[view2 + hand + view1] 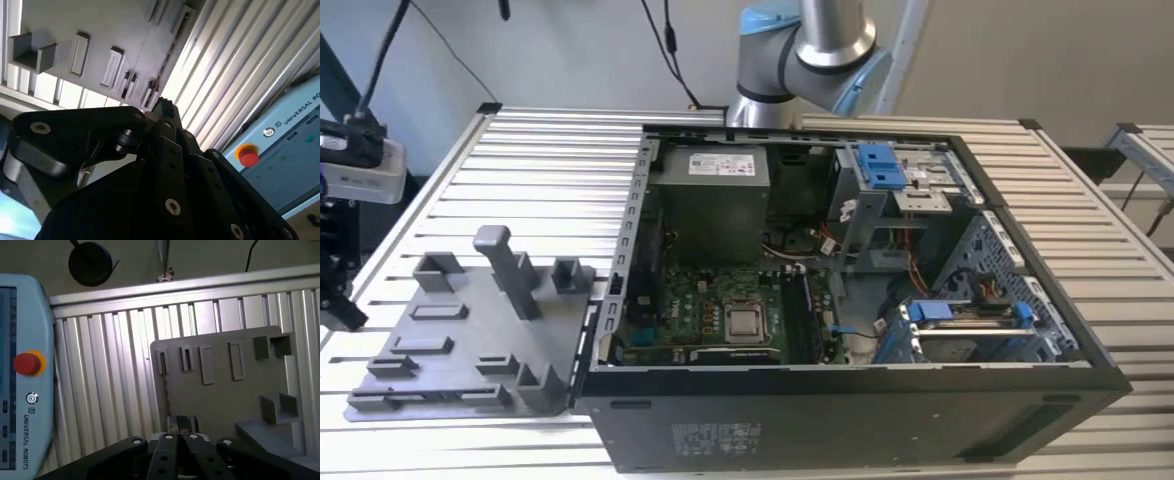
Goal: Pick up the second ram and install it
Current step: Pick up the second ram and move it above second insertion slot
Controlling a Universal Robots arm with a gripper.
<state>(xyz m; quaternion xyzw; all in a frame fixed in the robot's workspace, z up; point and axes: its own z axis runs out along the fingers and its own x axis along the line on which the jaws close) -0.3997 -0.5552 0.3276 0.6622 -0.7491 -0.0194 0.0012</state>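
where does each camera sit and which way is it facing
Exterior view: off the arm, looking down at the open computer case and grey tray; arm behind.
First wrist view: on the arm, looks past the claw at the tray.
Second wrist view: same, other angle.
Both wrist views share tray, table, pendant.

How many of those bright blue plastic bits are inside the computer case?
2 that I can make out. One blue clip sits at the far side of the case; the other is nearer the front, toward the exterior view's right. Others may be hidden.
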